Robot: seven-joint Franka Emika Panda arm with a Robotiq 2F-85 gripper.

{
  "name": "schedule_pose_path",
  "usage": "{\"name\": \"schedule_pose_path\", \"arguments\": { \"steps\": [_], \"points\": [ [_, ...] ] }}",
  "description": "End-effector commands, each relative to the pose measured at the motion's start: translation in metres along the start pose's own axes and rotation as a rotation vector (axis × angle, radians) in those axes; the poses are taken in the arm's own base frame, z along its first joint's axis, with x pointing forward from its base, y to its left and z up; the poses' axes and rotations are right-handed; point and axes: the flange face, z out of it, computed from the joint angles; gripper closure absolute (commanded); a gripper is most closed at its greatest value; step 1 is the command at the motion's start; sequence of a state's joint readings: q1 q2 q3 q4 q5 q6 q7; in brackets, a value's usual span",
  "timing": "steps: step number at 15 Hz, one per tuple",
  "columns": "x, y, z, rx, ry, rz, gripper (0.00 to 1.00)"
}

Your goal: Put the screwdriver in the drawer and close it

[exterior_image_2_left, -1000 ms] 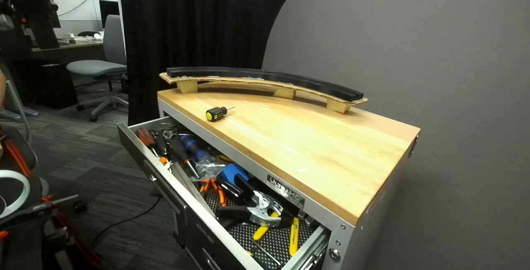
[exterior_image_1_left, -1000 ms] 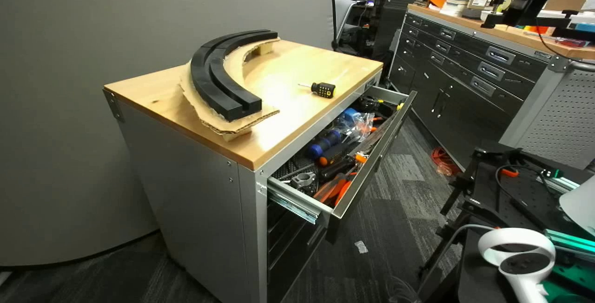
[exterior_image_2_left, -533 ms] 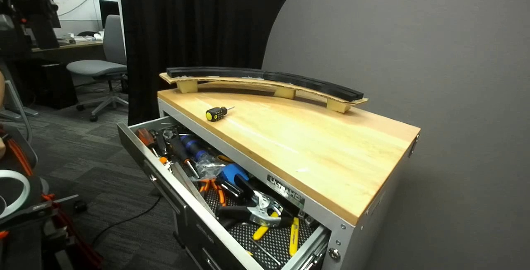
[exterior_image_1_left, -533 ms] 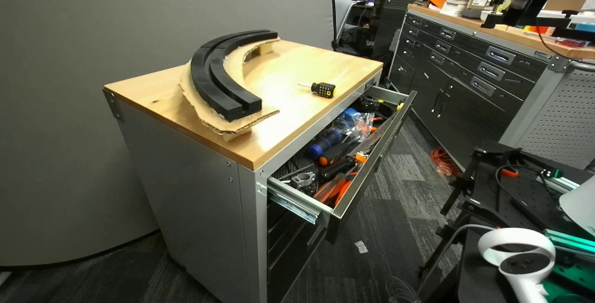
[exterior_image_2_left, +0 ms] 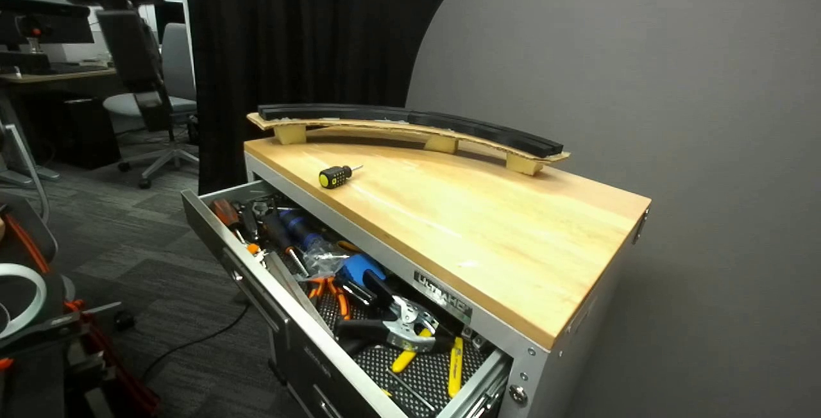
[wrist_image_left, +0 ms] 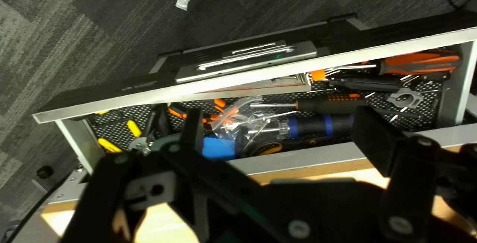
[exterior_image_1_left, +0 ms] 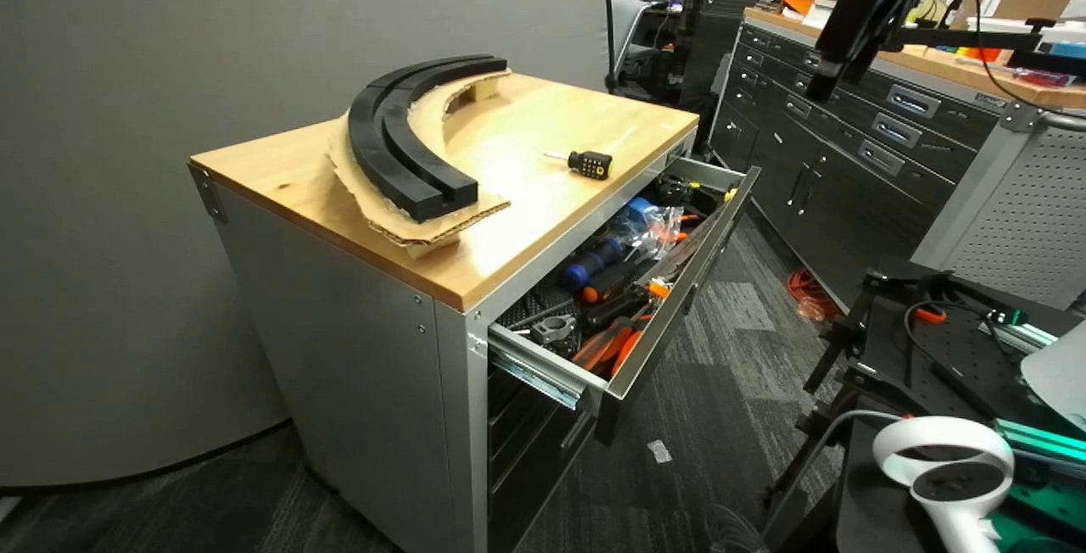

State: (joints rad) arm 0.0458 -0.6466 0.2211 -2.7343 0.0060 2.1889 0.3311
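Note:
The screwdriver [exterior_image_1_left: 590, 164] is stubby and black with a yellow end. It lies on the wooden cabinet top near the edge above the drawer; it also shows in an exterior view [exterior_image_2_left: 335, 176]. It does not show in the wrist view. The drawer [exterior_image_1_left: 547, 355] is pulled out and filled with tools; its rim also shows in an exterior view [exterior_image_2_left: 301, 308] and in the wrist view [wrist_image_left: 242, 77]. My gripper [wrist_image_left: 280, 123] is open and empty, pointing down over the open drawer in the wrist view. In both exterior views it hangs high, apart from the screwdriver.
A curved black piece [exterior_image_1_left: 407, 137] on raised cardboard stands along the back of the cabinet top. Inside the drawer lie a blue-banded tool [wrist_image_left: 309, 125], a clear bag [wrist_image_left: 238, 123] and a metal clamp [exterior_image_2_left: 407, 328]. A dark tool chest [exterior_image_1_left: 848, 129] stands behind.
The gripper has come lower and toward the cabinet, leftward in an exterior view and rightward in an exterior view. The screwdriver and drawer have not moved.

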Motion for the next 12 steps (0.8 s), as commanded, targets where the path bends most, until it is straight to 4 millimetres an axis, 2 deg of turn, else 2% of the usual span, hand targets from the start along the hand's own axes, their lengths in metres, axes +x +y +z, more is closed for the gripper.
{"name": "schedule_pose_path", "arguments": {
  "steps": [1, 2, 7, 12],
  "points": [
    [0.049, -0.035, 0.029, 0.046, -0.024, -0.088, 0.0],
    [0.068, -0.036, 0.033, 0.059, -0.024, -0.102, 0.0],
    [0.14, -0.081, 0.074, 0.068, 0.021, -0.14, 0.0],
    [0.204, -0.126, 0.131, 0.014, 0.066, -0.16, 0.0]
  ]
}}
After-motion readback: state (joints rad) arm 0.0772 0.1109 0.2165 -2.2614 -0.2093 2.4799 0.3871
